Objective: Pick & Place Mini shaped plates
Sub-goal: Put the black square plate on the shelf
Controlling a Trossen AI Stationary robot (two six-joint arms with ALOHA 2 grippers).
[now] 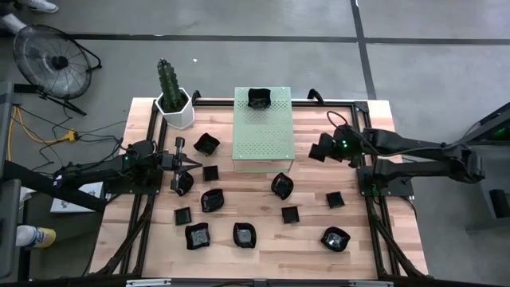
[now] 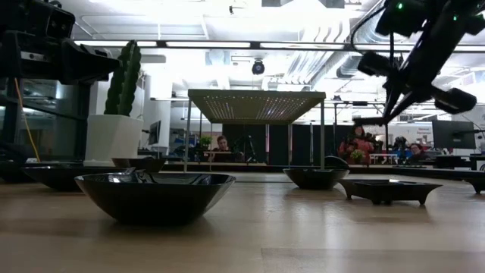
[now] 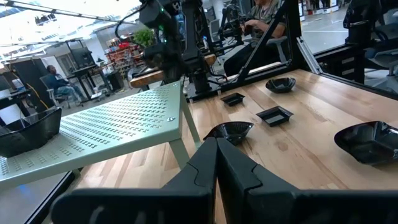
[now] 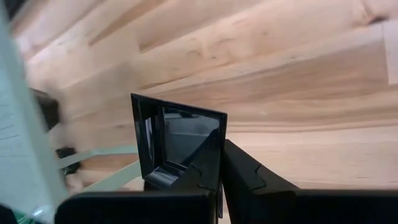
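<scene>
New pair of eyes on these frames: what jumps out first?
Glossy black mini dishes scattered over the wooden table, one more on the pale green perforated block at the back. The right gripper is shut on a square black plate; a cactus in a white hexagonal pot stands back left.

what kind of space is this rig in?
Likely a shared robotics lab or open workshop: people seated at desks behind the table, exposed ceiling ducts, a floor fan beside the wooden table.

Around your wooden table (image 1: 311,239) lies grey floor (image 1: 239,56) crossed by dark lines; a black fan (image 1: 49,60) stands beyond its far-left corner. Bright ceiling lights (image 2: 227,44) overhead.
</scene>
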